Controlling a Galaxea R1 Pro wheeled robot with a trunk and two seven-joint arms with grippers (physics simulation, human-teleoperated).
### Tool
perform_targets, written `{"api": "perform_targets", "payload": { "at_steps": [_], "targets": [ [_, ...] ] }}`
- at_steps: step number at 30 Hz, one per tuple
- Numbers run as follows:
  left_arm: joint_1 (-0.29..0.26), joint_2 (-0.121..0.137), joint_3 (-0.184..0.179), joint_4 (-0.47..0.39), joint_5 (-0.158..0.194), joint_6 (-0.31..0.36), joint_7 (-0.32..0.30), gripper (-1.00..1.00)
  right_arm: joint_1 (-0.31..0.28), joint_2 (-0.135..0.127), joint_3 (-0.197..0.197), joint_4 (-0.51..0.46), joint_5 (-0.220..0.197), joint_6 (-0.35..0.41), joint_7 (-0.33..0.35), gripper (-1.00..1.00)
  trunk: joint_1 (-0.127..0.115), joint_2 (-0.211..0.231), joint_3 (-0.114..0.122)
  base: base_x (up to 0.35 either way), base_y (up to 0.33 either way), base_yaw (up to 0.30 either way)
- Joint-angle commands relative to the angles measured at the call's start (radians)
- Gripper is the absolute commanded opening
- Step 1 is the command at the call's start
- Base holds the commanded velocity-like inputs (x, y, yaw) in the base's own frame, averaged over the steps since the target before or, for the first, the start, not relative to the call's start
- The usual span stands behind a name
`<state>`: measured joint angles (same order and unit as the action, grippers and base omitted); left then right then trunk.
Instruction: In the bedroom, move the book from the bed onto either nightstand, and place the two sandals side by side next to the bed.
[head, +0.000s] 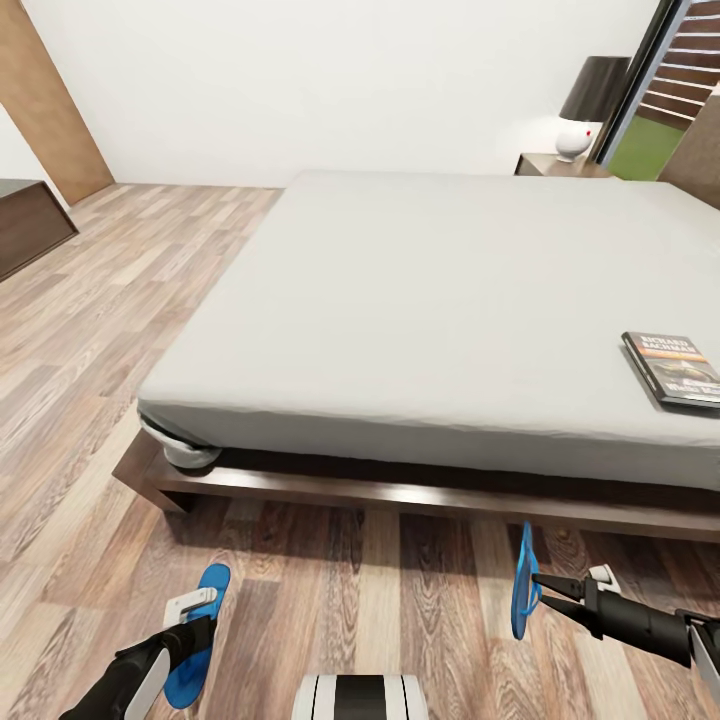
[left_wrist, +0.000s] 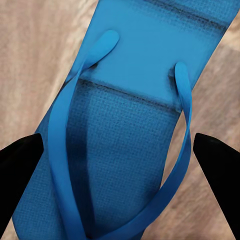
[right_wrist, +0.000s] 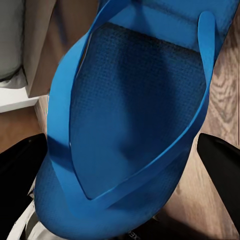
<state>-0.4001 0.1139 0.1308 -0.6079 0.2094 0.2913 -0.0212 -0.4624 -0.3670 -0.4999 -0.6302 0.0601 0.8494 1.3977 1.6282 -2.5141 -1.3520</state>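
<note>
The book (head: 672, 368) lies flat on the off-white bed (head: 430, 300), near its right side. One blue sandal (head: 198, 632) is held above the wood floor in front of the bed. My left gripper (head: 190, 628) holds this sandal (left_wrist: 125, 125), with one finger at each of its sides. The other sandal (head: 523, 580) stands on edge above the floor near the bed frame, and my right gripper (head: 540, 588) is shut on it. Seen close up, that sandal (right_wrist: 135, 130) spans the gap between the black fingers (right_wrist: 20, 175). A nightstand (head: 560, 166) stands beyond the bed's far right corner.
A lamp (head: 588, 105) with a dark shade sits on the nightstand. A dark dresser (head: 30, 225) stands at the far left, with a wooden door panel (head: 50, 100) behind it. A window (head: 680, 90) shows at the upper right. My base (head: 360, 697) is at the bottom edge.
</note>
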Motion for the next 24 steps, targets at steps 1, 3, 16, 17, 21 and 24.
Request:
{"api": "perform_targets", "payload": {
  "at_steps": [1, 3, 16, 17, 21, 24],
  "targets": [
    [-0.001, 0.000, 0.003, -0.001, 0.007, 0.006, -0.002, -1.00, -0.002, 0.001, -0.005, -0.083, -0.015, 0.019, 0.006, -1.00, 0.000, 0.000, -0.001, 0.000, 0.000, 0.000],
    [0.000, 0.000, 0.004, -0.001, 0.007, 0.007, -0.002, -1.00, -0.001, 0.001, 0.006, -0.086, -0.011, 0.018, 0.007, -1.00, 0.000, 0.000, -0.001, 0.000, 0.000, 0.000],
    [-0.002, -0.028, 0.000, -0.018, 0.008, 0.018, -0.034, -1.00, 0.046, -0.001, 0.041, -0.052, -0.010, 0.008, 0.054, -1.00, 0.000, 0.000, -0.001, 0.000, 0.000, 0.000],
    [-0.002, -0.030, 0.000, -0.031, 0.008, 0.019, -0.035, -1.00, 0.062, -0.001, 0.041, -0.038, -0.010, -0.019, 0.111, -1.00, 0.000, 0.000, -0.001, 0.000, 0.000, 0.000],
    [-0.003, -0.033, 0.000, -0.049, 0.010, 0.020, -0.036, -1.00, 0.077, -0.001, 0.041, 0.035, -0.012, -0.177, 0.173, -1.00, 0.000, 0.000, -0.001, 0.000, 0.000, 0.000],
    [-0.003, -0.033, 0.000, -0.052, 0.009, 0.019, -0.036, -1.00, 0.079, 0.000, 0.041, 0.107, -0.011, -0.227, 0.173, -1.00, 0.000, 0.000, -0.001, 0.000, 0.000, 0.000]
  ]
}}
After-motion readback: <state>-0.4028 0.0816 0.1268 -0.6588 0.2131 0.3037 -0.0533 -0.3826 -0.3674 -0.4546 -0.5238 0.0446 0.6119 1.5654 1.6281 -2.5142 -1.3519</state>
